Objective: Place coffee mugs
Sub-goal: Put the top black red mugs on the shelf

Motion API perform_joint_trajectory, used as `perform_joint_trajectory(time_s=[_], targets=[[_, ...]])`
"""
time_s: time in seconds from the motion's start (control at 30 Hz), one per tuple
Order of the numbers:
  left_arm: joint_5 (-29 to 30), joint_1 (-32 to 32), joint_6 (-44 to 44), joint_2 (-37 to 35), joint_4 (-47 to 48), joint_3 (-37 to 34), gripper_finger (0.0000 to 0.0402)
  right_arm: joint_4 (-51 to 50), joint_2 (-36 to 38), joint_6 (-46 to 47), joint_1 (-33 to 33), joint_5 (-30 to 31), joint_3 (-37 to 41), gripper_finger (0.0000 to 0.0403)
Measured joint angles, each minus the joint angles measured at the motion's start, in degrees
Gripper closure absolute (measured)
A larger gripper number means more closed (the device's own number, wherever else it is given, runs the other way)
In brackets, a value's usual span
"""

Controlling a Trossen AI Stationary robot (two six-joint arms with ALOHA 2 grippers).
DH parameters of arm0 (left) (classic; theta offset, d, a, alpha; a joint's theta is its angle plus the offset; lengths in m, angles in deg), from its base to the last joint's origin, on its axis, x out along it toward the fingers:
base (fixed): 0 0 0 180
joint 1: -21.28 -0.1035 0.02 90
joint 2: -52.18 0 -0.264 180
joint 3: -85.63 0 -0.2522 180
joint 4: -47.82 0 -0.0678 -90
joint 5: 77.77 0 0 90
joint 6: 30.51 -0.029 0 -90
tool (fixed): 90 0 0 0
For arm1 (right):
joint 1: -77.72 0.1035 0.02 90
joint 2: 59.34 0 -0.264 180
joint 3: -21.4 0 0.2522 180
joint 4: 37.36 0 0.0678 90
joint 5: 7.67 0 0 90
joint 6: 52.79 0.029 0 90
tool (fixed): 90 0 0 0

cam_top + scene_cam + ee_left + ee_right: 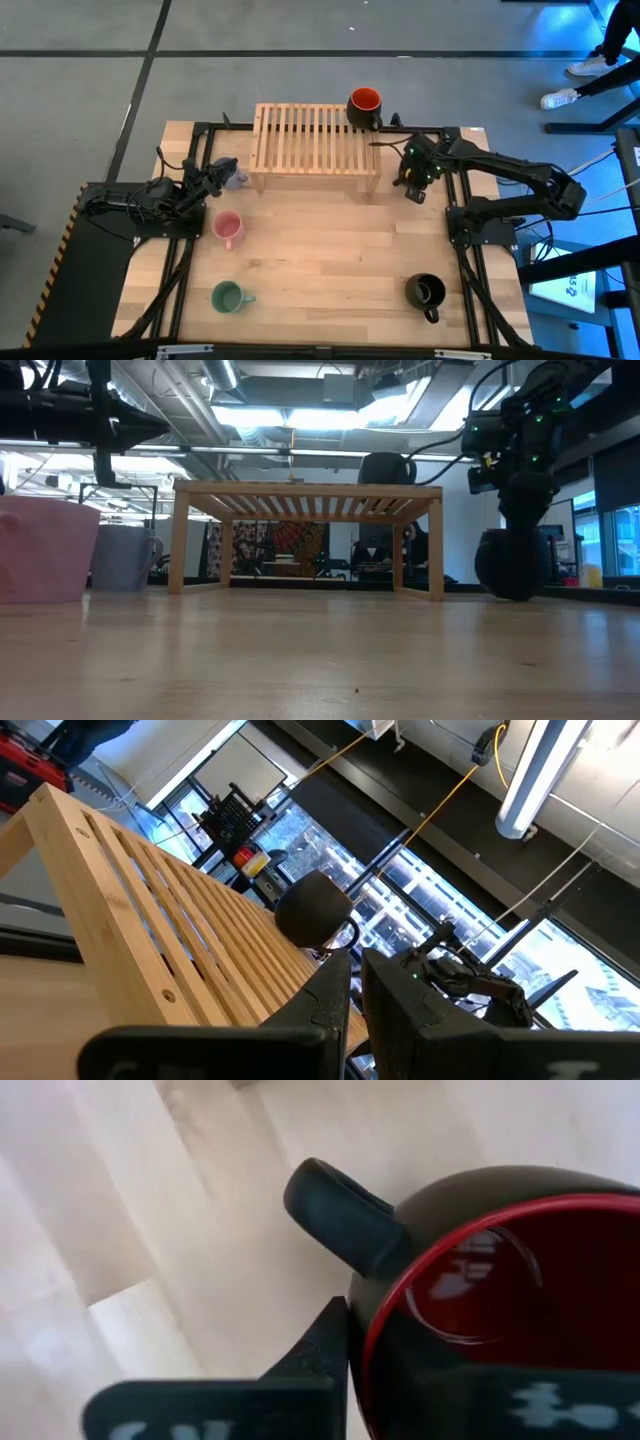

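My right gripper (413,186) is off the wooden rack's right end, shut on the dark mug with red inside (500,1280); the low view shows that mug (512,565) under it. My left gripper (216,180) hovers shut beside the lavender mug (234,176), which stands on the table (125,558). The dark mug with orange-red inside (365,105) stands on the rack's far right corner. The pink mug (228,228), the green mug (228,296) and the all-black mug (425,292) stand on the table. My right gripper holds the red-lined mug by its rim (375,1305), right beside the handle (335,1210). One finger (322,1350) is outside the wall and the other is inside. It comes from above, pointing down. The mug is upright, its base at table level in the low view.
The slatted wooden rack (315,140) stands at the table's far middle, open underneath (305,550). Bare tabletop (330,260) lies between the mugs. A person's legs (590,60) show on the floor beyond the far right corner.
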Motion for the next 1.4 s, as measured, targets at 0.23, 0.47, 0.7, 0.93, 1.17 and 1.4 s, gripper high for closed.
perform_joint_trajectory(time_s=[0.23, 0.47, 0.7, 0.93, 1.17, 1.4], targets=[[0.6, 0.0, 0.2, 0.0, -0.3, 0.0, 0.0379, -3.7, 3.8, 2.9, 5.7, -1.6, -2.3, 0.0397], [6.1, 0.0, -0.1, 0.0, -0.5, 0.0, 0.0379, -8.6, 5.2, 9.1, 16.0, -1.8, -8.3, 0.0399], [6.0, 0.0, -0.1, 0.0, 1.3, 0.0, 0.0360, -9.0, 5.2, 17.2, 27.0, -1.9, -11.8, 0.0400], [-5.9, 0.0, 0.5, 0.8, 2.6, 0.0, 0.0308, -0.2, 0.5, 18.1, 38.1, -3.8, -11.8, 0.0401], [-10.5, 0.0, 1.8, 2.8, 2.6, 0.0, 0.0301, 5.8, -8.7, 14.7, 43.2, -3.4, -15.4, 0.0401], [-10.4, 0.0, 2.2, 6.1, 2.7, 0.0, 0.0304, 4.6, -20.2, 9.6, 46.5, -3.9, -23.4, 0.0401]])
